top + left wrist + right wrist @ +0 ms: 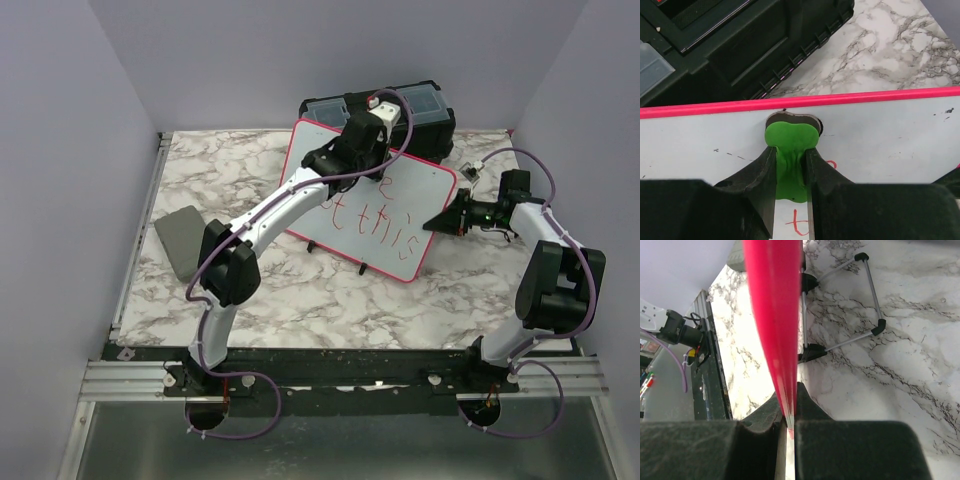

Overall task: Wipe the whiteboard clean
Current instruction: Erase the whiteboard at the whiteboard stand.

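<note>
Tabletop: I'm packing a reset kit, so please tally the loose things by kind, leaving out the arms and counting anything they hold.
whiteboard: 1
black toolbox: 1
grey pad: 1
green eraser: 1
Total: 4

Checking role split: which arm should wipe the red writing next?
Left. The left gripper holds the green eraser on the whiteboard by the red writing; the right gripper clamps its rim.

Left arm (pixel 290 200) hides some whiteboard (pixel 428 197) writing
</note>
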Controlling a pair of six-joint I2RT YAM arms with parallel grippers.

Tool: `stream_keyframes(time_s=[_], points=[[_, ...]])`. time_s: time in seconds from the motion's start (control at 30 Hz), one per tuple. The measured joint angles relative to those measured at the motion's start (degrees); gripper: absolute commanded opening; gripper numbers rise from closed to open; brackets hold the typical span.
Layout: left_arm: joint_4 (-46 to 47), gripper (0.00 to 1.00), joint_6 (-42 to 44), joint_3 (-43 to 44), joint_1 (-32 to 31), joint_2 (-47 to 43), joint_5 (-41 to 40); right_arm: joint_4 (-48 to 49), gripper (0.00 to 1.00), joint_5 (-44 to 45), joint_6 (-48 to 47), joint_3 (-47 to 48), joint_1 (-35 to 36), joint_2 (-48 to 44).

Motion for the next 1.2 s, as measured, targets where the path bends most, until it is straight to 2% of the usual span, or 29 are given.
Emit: stream_keyframes(time_s=[0.17,0.47,0.57,0.7,0.87,1.03,1.2], points=[[1.4,0.00,-0.8,-1.1,-0.3,0.0,0.4,-0.2,0.01,0.2,0.0,0.0,-0.1,0.0],[12.8,0.00,-1.9,-22.5,-1.3,-8.3,4.3,-1.2,0.01,0.3,-0.9,0.0,-0.2,0.0],[13.6,0.00,-1.9,-25.0,-1.5,-9.2,4.5,-1.4,0.01,0.5,-1.3,0.0,-0.2,0.0],[11.8,0.00,-2.6,-23.5,-1.0,-9.1,4.5,-1.4,0.01,0.3,-1.3,0.2,-0.1,0.0],[5.0,0.00,-3.1,-14.5,0.4,-6.0,4.8,-1.5,0.01,0.2,-1.3,0.7,0.0,0.0],[3.3,0.00,-3.6,-4.6,1.9,-2.3,5.7,-1.7,0.01,0.0,-1.3,0.7,0.0,0.0],[3.9,0.00,-4.9,-3.5,2.4,-1.5,8.5,-1.9,0.01,0.0,-1.3,0.7,0.0,0.0]])
